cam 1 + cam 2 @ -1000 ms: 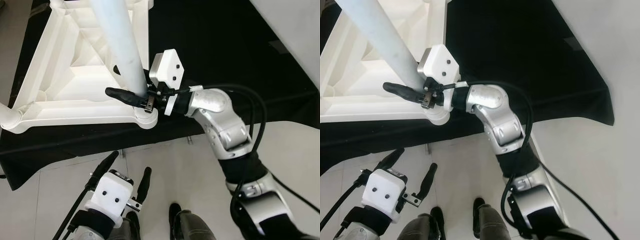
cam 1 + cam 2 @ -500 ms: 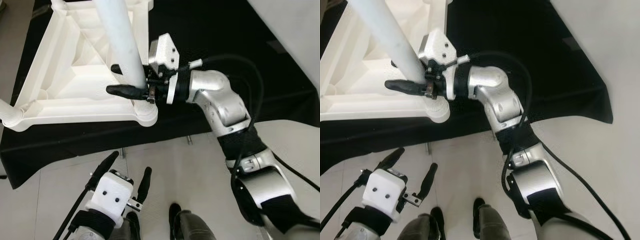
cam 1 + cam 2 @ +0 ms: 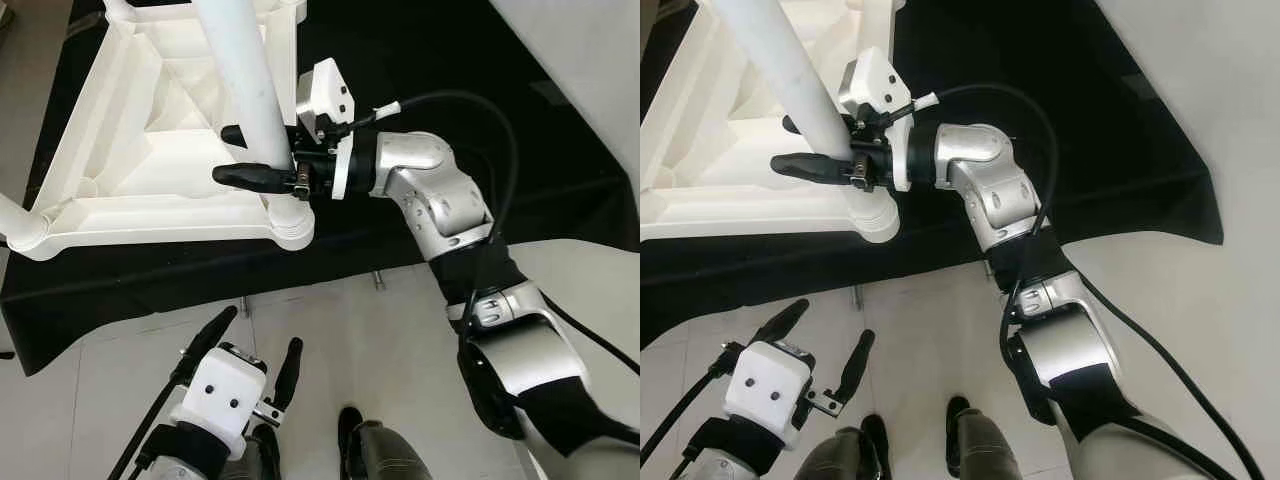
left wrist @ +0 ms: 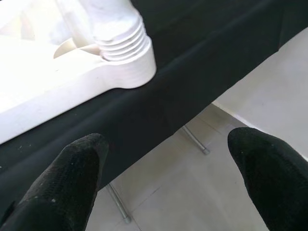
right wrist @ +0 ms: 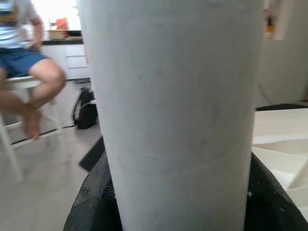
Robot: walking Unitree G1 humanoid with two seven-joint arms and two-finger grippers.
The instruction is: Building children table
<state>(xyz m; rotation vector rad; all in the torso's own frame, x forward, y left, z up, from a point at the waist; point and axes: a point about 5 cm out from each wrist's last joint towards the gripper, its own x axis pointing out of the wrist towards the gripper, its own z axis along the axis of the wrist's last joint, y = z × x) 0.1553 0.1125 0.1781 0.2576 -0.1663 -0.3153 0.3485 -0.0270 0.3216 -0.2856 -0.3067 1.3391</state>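
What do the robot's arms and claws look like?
Shiny silver rounded arm shells with black joints. Each wrist carries a white boxy block with small dark dots, and thin black cables trail alongside. The right claw and left claw each have two long black fingers.

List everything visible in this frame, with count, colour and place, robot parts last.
Table top: one, white, upside down on the black cloth.
Table legs: at least three, white, standing in the corner sockets.
Black cloth: one, under the table top.
Person: one, seated in the background.
Floor: pale tiles.
Right end effector: fingers closed around one table leg.
Left end effector: open, in front of the table, at about table-top height.
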